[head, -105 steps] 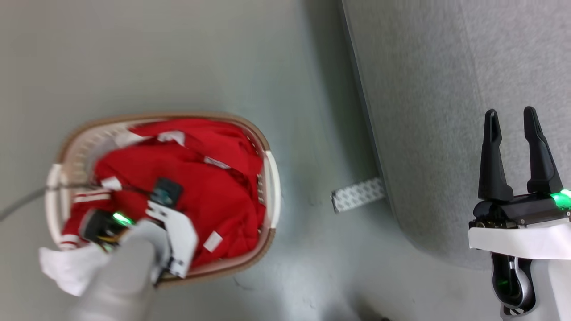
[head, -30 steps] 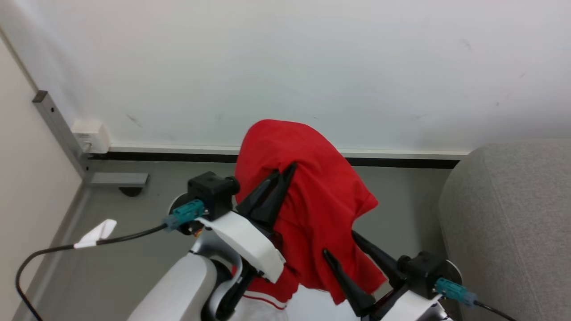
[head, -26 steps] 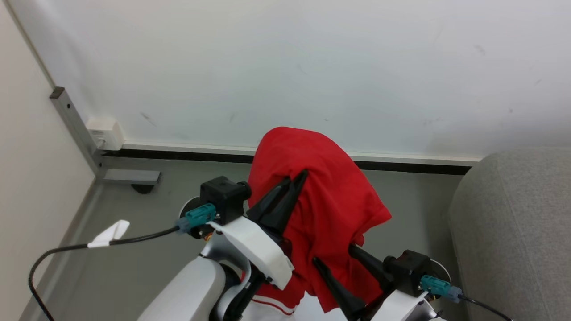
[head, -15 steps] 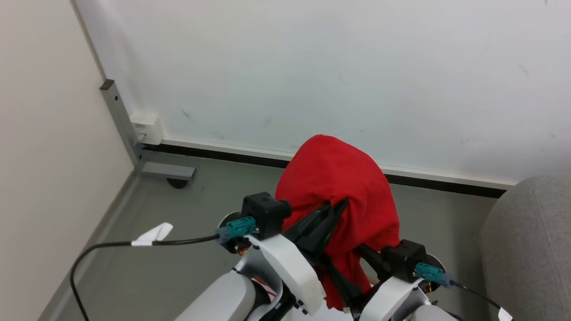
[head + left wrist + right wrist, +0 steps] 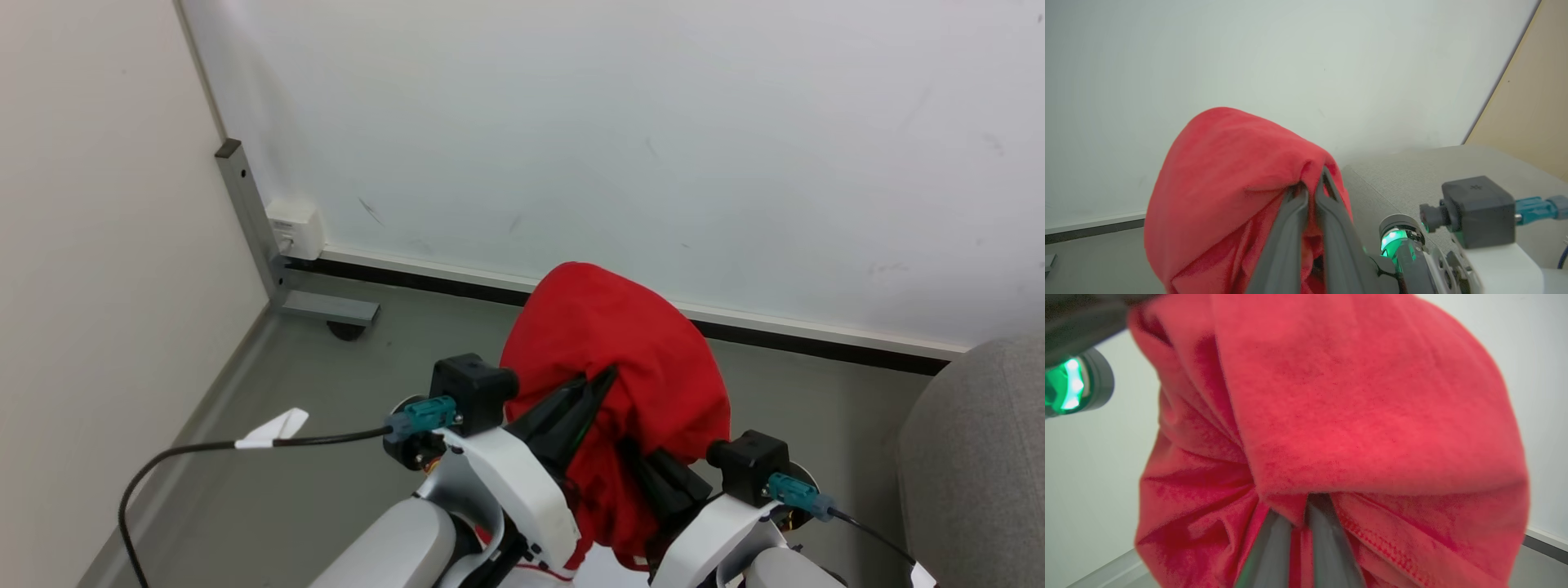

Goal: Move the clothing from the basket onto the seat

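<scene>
A bright red garment (image 5: 620,351) hangs bunched in the air between my two arms, in front of the white wall. My left gripper (image 5: 602,382) is shut on a fold of it from the left; in the left wrist view its fingers (image 5: 1295,228) pinch the red cloth (image 5: 1229,171). My right gripper (image 5: 653,478) is shut on the lower right part, its fingertips buried in the fabric; in the right wrist view its fingers (image 5: 1323,539) clamp the garment (image 5: 1363,416). The grey seat (image 5: 980,457) stands at the right edge. The basket is out of view.
A white wall with a dark baseboard (image 5: 424,276) runs behind. A grey metal post (image 5: 249,212) with a white box (image 5: 294,229) stands at the left corner. A black cable with a white tag (image 5: 273,426) trails from my left wrist over the grey floor (image 5: 269,490).
The head camera lifted from the basket to the wall. My left gripper carried the red garment up; within the last second my right gripper, open then, shut on its lower part.
</scene>
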`<state>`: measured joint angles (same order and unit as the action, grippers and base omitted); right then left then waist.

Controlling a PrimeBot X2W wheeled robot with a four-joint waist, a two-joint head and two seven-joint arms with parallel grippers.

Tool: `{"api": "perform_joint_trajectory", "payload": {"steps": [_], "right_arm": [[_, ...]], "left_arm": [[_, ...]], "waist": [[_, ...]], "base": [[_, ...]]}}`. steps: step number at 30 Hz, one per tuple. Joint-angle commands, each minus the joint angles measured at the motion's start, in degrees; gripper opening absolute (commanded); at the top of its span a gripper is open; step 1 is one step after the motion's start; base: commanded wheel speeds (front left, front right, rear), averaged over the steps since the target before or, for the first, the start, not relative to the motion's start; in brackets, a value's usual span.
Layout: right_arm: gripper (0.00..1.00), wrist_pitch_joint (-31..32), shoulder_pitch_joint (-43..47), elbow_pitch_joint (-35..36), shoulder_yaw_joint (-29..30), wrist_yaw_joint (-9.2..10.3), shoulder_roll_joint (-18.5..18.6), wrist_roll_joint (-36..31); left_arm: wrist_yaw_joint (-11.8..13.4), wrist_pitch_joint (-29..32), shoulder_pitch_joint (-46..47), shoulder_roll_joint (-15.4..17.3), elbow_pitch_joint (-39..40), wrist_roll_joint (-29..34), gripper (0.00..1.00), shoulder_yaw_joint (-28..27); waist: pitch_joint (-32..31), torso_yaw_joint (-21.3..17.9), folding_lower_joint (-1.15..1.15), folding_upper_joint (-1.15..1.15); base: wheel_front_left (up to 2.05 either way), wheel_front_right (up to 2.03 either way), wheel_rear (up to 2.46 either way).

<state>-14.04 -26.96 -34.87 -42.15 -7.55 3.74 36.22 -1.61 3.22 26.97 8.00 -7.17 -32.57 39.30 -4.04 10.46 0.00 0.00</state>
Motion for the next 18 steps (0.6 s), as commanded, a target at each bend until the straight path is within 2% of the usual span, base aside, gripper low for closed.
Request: {"api": "perform_joint_trajectory", "payload": {"steps": [1,10,11,13,14,18], "right_arm": [[0.0,-0.4,-0.2,0.1,0.3,0.12,0.1,0.6],[0.0,-1.2,2.5,4.2,3.0,0.12,1.6,0.5],[0.0,-1.2,2.7,4.9,3.3,0.11,1.7,0.4],[0.0,-1.2,2.9,6.2,4.5,0.12,2.1,-0.1],[0.0,-1.2,3.0,7.0,5.3,0.11,2.2,-0.3],[0.0,-1.2,3.9,9.7,8.8,0.12,3.2,-1.4]], "left_arm": [[0.1,-0.3,-0.5,0.4,-0.3,-0.4,0.0,-0.3],[0.5,-2.4,-0.8,1.0,-2.9,-0.5,0.0,-1.0],[0.5,-2.6,-0.8,1.1,-3.1,-0.4,0.1,-1.0],[0.6,-2.7,-1.0,1.1,-3.4,-0.4,0.47,-0.9],[0.7,-2.9,-1.2,1.2,-3.4,-0.4,1.0,-0.9],[0.5,-3.1,-1.8,1.4,-3.0,-0.6,1.0,-0.6]], "waist": [[0.1,-0.2,0.0,0.0],[0.7,-1.7,0.0,0.0],[0.7,-1.9,0.0,0.0],[0.9,-2.2,0.0,0.0],[0.9,-2.4,0.0,0.0],[1.2,-3.2,0.0,0.0]], "base": [[0.0,0.0,0.0],[0.0,0.0,0.0],[0.0,0.0,0.0],[0.0,0.0,0.0],[0.0,0.0,0.0],[0.0,0.0,0.0]]}}
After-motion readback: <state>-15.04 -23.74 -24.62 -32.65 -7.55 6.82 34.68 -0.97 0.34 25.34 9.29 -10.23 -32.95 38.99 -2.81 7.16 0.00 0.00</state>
